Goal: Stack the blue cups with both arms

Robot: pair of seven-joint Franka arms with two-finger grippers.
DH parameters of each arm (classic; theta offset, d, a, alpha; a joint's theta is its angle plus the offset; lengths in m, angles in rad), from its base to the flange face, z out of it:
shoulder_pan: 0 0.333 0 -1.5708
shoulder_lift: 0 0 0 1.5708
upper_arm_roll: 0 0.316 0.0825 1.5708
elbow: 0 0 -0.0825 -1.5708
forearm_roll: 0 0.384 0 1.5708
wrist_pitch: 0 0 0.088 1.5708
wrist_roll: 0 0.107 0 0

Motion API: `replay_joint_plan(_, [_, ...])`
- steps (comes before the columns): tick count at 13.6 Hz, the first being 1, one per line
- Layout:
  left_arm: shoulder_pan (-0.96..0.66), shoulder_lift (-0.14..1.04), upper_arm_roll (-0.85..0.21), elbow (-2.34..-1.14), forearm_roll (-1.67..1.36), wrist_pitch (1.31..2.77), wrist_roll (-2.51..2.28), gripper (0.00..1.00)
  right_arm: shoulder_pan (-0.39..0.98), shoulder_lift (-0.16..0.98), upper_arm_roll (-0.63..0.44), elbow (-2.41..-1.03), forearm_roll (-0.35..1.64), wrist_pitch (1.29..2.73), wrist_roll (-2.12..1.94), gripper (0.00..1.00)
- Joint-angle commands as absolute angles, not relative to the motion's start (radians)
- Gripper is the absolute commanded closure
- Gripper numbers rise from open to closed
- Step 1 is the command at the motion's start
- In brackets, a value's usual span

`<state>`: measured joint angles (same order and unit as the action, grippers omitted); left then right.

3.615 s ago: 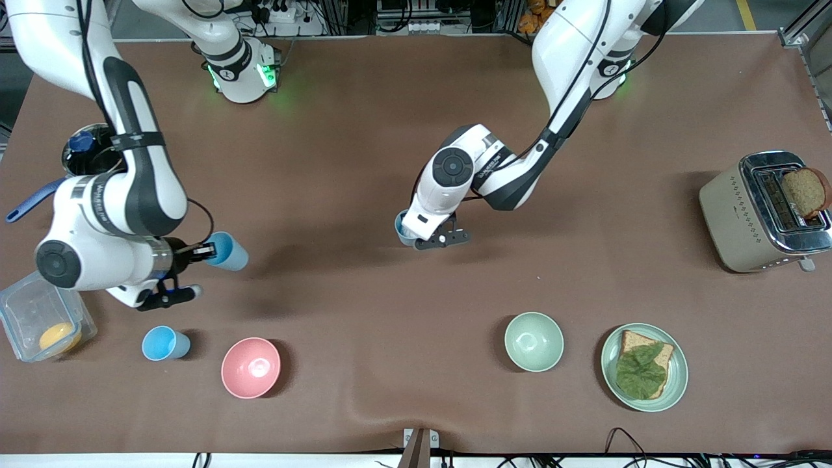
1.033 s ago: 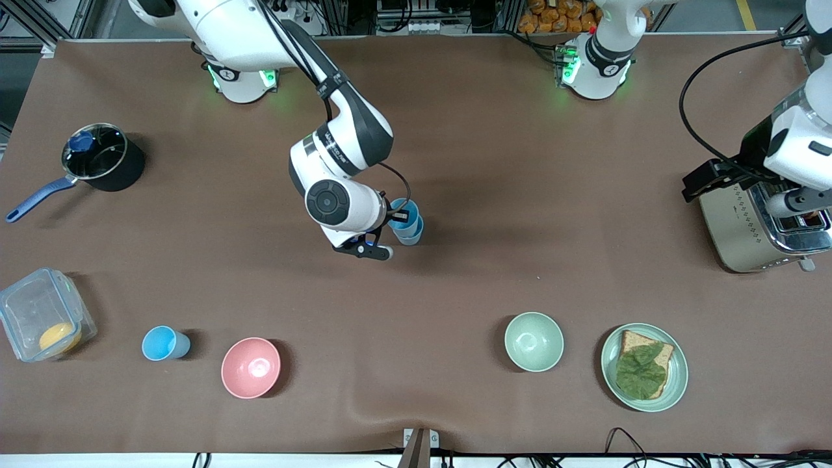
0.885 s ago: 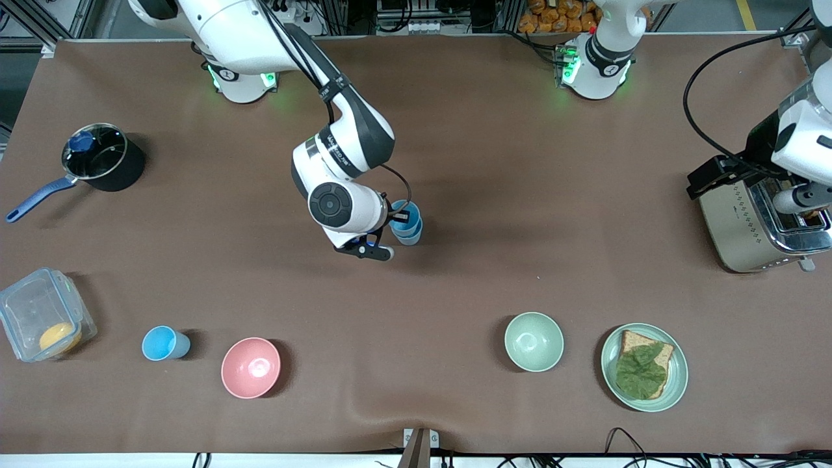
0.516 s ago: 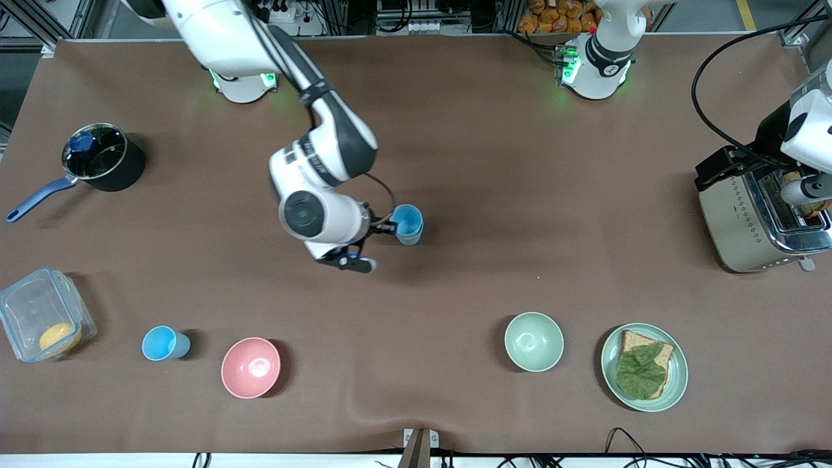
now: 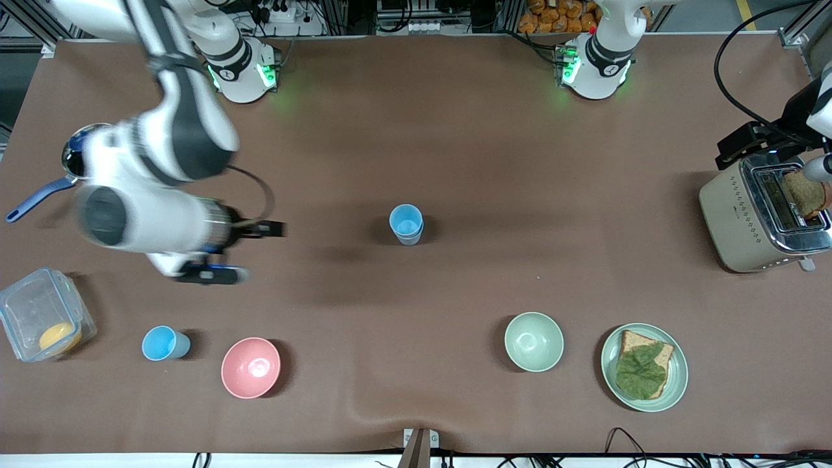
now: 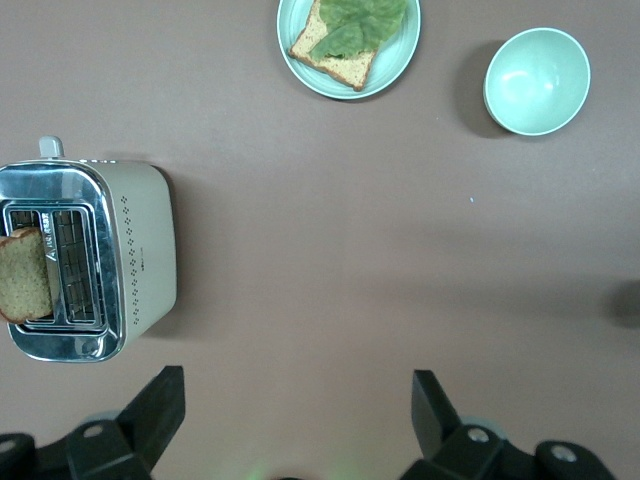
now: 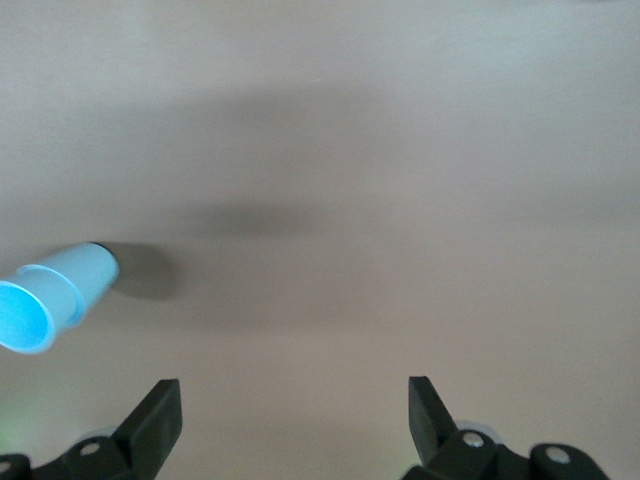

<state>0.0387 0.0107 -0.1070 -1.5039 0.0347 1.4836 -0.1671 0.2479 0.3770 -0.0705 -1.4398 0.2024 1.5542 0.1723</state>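
Front view, stacked cups: the two blue cups (image 5: pixel 406 223) sit nested, one inside the other, upright on the brown table (image 5: pixel 455 162) near its middle, with nothing gripping them.
Front view, my right gripper (image 5: pixel 244 250): up in the air over bare table toward the right arm's end, well apart from the stack, fingers spread and empty.
Front view, my left gripper (image 5: pixel 757 140): over the toaster (image 5: pixel 754 214) at the left arm's end of the table; I cannot tell its fingers here.
Front view, other things: a third blue cup (image 5: pixel 164 343) stands beside the pink bowl (image 5: pixel 251 367), both nearer the camera than the stack; the green bowl (image 5: pixel 533 341) is beside a plate (image 5: pixel 676 383) of bread and lettuce; a clear container (image 5: pixel 40 315) and a pot (image 5: pixel 101 159) sit at the right arm's end.
Left wrist view, my left gripper (image 6: pixel 298 420): fingers wide apart, holding nothing, above the table beside the toaster (image 6: pixel 130 260), which has a bread slice (image 6: pixel 25 285) in a slot.
Right wrist view, my right gripper (image 7: pixel 295 425): fingers open and empty over bare table; the nested cups (image 7: pixel 55 295) are at the edge of the picture, apart from my fingers.
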Motion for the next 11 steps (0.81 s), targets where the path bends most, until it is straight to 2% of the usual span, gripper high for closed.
replay_joint_plan(1, [0.026, -0.005, -0.087, -1.514, 0.031, 1.470, -0.124, 0.00, 0.126, 0.266, -0.048, -1.508, 0.117, 1.523, 0.022, 0.00])
replay_joint_plan(6, [0.028, -0.006, -0.084, -1.517, 0.031, 1.468, -0.101, 0.00, -0.024, 0.102, -0.049, -1.591, 0.072, 1.519, -0.100, 0.00])
replay_joint_plan(8, [0.028, -0.006, -0.084, -1.517, 0.031, 1.451, -0.110, 0.00, -0.017, 0.048, -0.099, -1.620, 0.078, 1.519, -0.098, 0.00])
replay_joint_plan(11, [0.025, -0.005, -0.084, -1.516, 0.031, 1.450, -0.104, 0.00, -0.006, 0.029, -0.124, -1.615, 0.080, 1.496, -0.086, 0.00])
